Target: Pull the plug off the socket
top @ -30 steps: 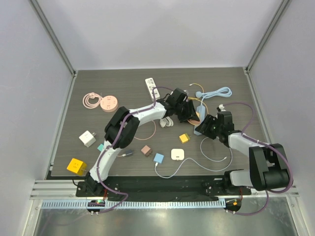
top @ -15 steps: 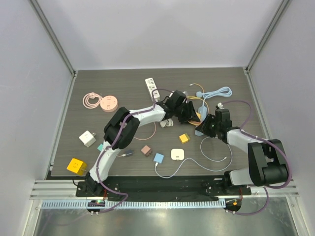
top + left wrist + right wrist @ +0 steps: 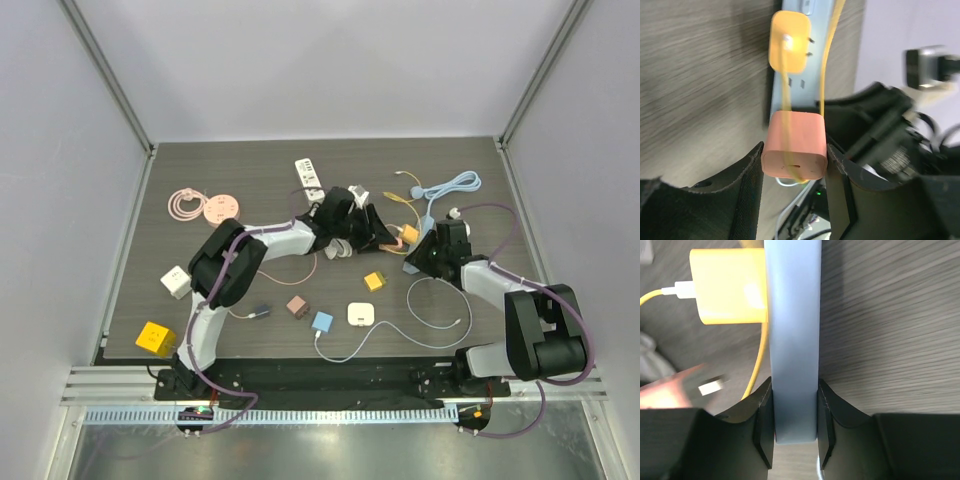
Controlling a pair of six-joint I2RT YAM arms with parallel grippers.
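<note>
From where I stand the two arms meet over the right-of-centre part of the dark table (image 3: pixel 250 180), and the job looks to be right at the moment of separation. The left gripper (image 3: pixel 795 150) is clamped on a salmon plug (image 3: pixel 795 142), one finger pressed on each side face, with a yellow cable (image 3: pixel 832 45) trailing across the plug's front. The right gripper (image 3: pixel 793 390) is closed hard on the near end of the pale blue power strip (image 3: pixel 792 315), both fingers flat on its long edges, bracing it on the wood. A yellow plug (image 3: pixel 727 287) sits against the strip's side further along and looks seated there; nobody is touching it. In the right wrist view a blurred pinkish body with a bare metal prong shows low on the left, apart from the strip, so I'd judge the salmon plug has just come free of its socket or is within a hair of it. The left wrist view cannot confirm this, since the plug's body hides its own prongs. What the next move calls for, I'd say, is a straight draw away from the strip's face until the prongs are plainly clear, with the right gripper's hold kept firm so the strip does not follow. The yellow cable needs watching: if it snags, it could tug the yellow plug or swing the strip. Only then should the plug be set down.
</note>
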